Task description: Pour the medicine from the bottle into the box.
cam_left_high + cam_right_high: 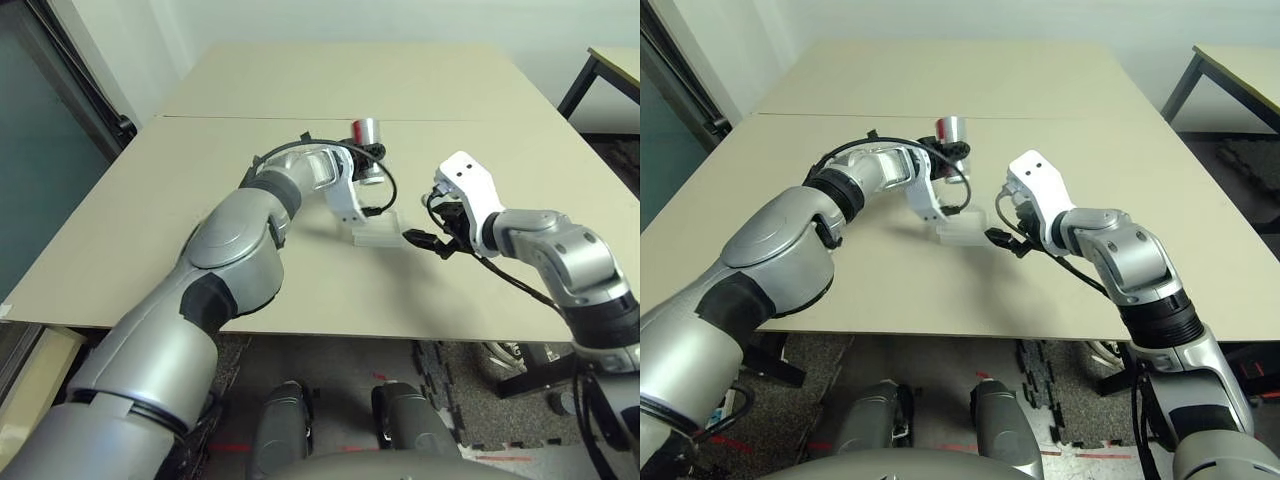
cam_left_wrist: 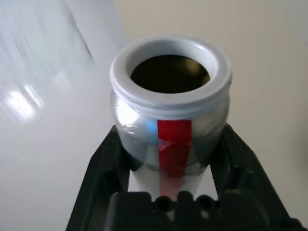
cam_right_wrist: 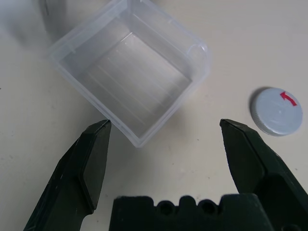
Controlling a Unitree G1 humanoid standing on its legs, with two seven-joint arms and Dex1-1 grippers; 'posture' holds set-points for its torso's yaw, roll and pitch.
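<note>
My left gripper [image 2: 169, 134] is shut on the bottle [image 2: 169, 120], a silver cylinder with a red stripe. Its cap is off and the wide white mouth shows a dark inside. In the head views the bottle [image 1: 367, 131] is held up above the table, just beyond the box [image 1: 378, 232]. The box [image 3: 130, 67] is a clear shallow square tray lying on the table with nothing visible in it. My right gripper [image 3: 163, 130] stands open right beside the box, its black fingers [image 3: 94, 163] wide apart and holding nothing; it is on the box's right side [image 1: 1005, 236].
A loose grey cap disc [image 3: 276, 111] with a red arrow lies on the table beside the box, close to my right gripper. The beige table [image 1: 300, 90] stretches wide beyond the bottle. A second table's dark leg [image 1: 585, 85] stands at the far right.
</note>
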